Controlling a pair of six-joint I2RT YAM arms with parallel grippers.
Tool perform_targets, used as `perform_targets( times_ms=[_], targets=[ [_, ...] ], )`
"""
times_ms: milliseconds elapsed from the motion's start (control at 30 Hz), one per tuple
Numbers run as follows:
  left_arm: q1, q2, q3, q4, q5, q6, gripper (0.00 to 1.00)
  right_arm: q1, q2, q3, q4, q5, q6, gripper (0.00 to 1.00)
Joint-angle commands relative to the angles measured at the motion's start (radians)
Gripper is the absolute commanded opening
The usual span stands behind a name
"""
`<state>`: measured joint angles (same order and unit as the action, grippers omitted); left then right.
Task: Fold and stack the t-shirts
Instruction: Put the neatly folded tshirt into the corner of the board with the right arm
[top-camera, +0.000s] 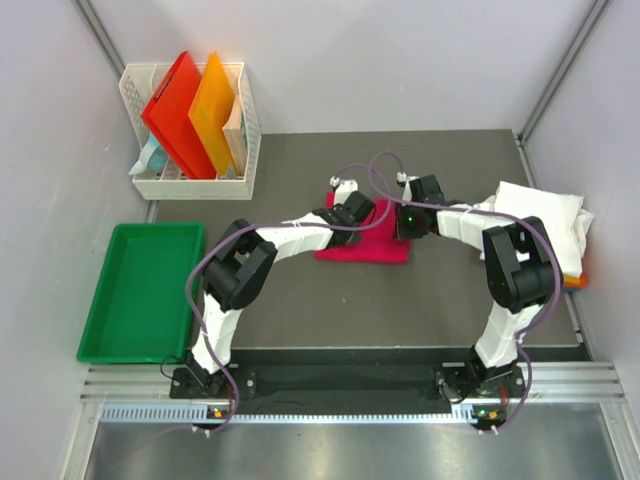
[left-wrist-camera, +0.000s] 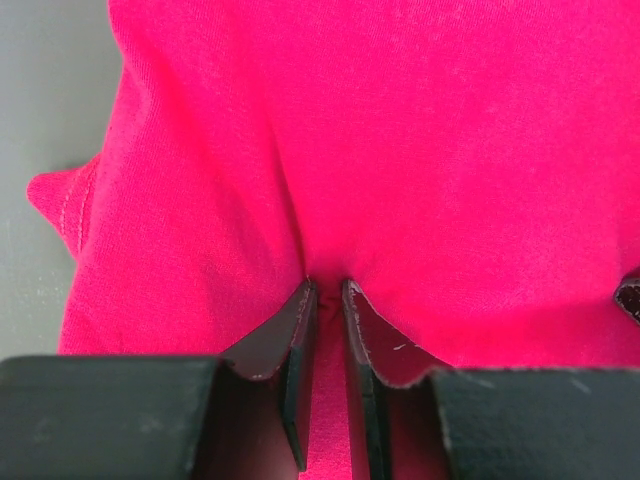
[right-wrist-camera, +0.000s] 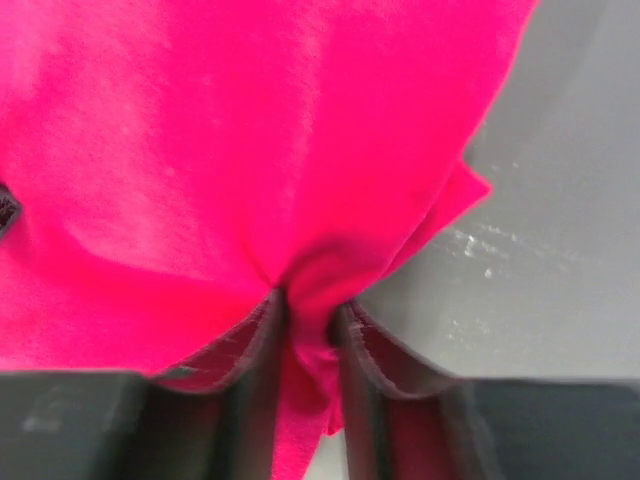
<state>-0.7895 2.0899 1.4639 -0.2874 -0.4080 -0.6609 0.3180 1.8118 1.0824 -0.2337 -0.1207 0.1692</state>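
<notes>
- Two arms work over one dark mat, and every place below is given against it.
- Just off the mat's left edge lies a green tray; at its far left corner stands a white basket.
- Over the mat's right edge sit white t-shirts, piled loosely rather than squarely.
- At the mat's middle lies the pink t-shirt, partly folded, its far edge under both wrists.
- Nearly closed, the left gripper pinches a thin ridge of pink cloth.
- Pinched likewise, the right gripper holds a thicker gather near a corner.
- Likely trouble: the left's thin bite could slip under tension. Uneven pulls would skew the fold, and either pinch may hold only the top layer, leaving the lower one behind.
</notes>
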Motion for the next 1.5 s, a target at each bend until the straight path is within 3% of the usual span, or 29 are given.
perform_targets(
  times_ms=[0, 33, 200, 267, 300, 333, 367, 400, 433, 900, 1467],
  targets=[
    [-0.014, -0.007, -0.036, -0.085, 0.024, -0.012, 0.21, 0.023, 0.049, -0.009, -0.108, -0.034, 0.012, 0.14],
    [-0.013, -0.007, -0.037, -0.085, 0.024, -0.013, 0.21, 0.023, 0.047, -0.009, -0.107, -0.033, 0.01, 0.02],
    [-0.013, -0.007, -0.034, -0.082, 0.029, -0.014, 0.22, 0.023, 0.005, -0.015, -0.098, -0.017, -0.01, 0.0],
    [-0.014, -0.017, -0.034, -0.078, 0.023, -0.013, 0.29, 0.024, -0.031, -0.012, -0.09, -0.004, -0.022, 0.0],
    [-0.016, -0.036, -0.036, -0.072, 0.018, -0.009, 0.4, 0.024, -0.043, -0.001, -0.09, 0.013, -0.036, 0.0],
    [-0.016, -0.05, -0.051, -0.059, 0.011, -0.005, 0.68, 0.023, -0.054, 0.002, -0.093, 0.024, -0.042, 0.0],
    [-0.019, -0.066, -0.063, -0.029, 0.006, 0.0, 0.82, 0.023, -0.075, 0.004, -0.087, 0.033, -0.052, 0.0],
    [-0.02, -0.086, -0.074, -0.016, -0.008, 0.0, 0.95, 0.023, -0.086, 0.005, -0.085, 0.055, -0.068, 0.0],
    [-0.02, -0.126, -0.092, -0.001, -0.009, 0.003, 0.99, 0.021, -0.097, 0.004, -0.084, 0.058, -0.077, 0.0],
    [-0.037, -0.35, -0.203, -0.024, -0.086, -0.006, 0.99, 0.009, -0.252, 0.024, -0.15, 0.179, -0.229, 0.0],
    [-0.082, -0.39, -0.309, -0.039, -0.089, -0.071, 0.99, -0.068, -0.476, 0.178, -0.328, 0.328, -0.379, 0.0]
  ],
)
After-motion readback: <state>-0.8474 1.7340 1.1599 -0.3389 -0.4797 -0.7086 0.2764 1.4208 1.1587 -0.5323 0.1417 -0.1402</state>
